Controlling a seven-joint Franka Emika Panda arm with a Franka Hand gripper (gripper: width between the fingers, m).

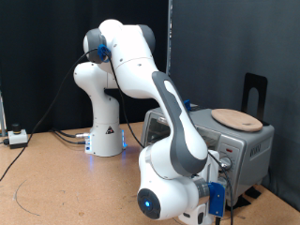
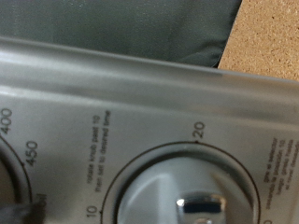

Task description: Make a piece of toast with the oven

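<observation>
1. We see the gripper (image 1: pixel 214 208) low at the exterior view's bottom, pressed close to the front panel of the oven (image 1: pixel 246 142); its fingers are hidden by the wrist housing, so we cannot tell whether they are spread or closed.
2. Directly ahead of the hand, the wrist view fills with a round timer knob (image 2: pixel 192 191) with a shiny metal centre, ringed by the marks 10 and 20; a second dial's 400 and 450 sit just beside it.
3. We judge the knob rigid and smooth, best pinched across its raised middle bar.
4. Above the hand, on the oven's roof, rests a round wooden board (image 1: pixel 235 119).
5. The piece of toast shows in neither view; a slice would be light and crumbly.
</observation>
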